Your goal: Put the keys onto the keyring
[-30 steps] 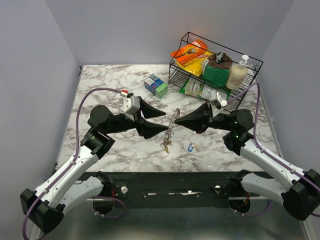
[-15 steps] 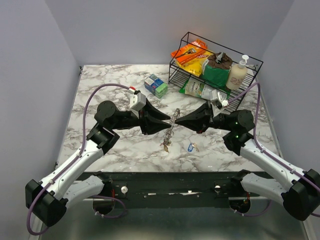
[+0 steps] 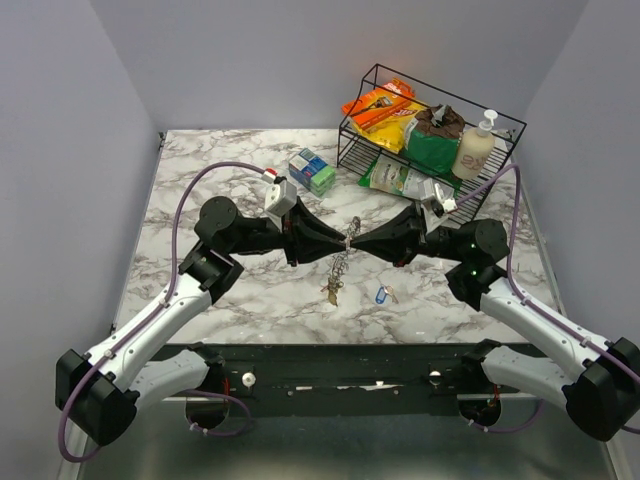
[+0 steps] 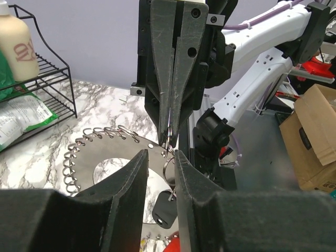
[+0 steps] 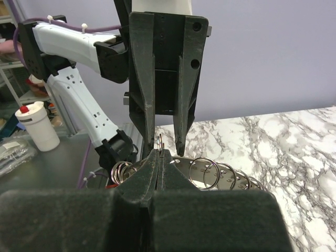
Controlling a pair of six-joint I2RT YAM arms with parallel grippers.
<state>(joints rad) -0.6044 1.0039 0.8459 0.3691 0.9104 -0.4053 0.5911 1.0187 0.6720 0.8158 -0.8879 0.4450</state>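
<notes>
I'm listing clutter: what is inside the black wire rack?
Orange snack packets, a dark green bag, a cream pump bottle, and a pale green packet lower down. Anything behind the bag is covered.

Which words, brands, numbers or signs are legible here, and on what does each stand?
None can be read.
Soap bottle: reddish-brown mark, too blurred to read.
Orange packets in the wire rack: print too small.
Green bag, white-green pouch, blue-green box: print too small.
</notes>
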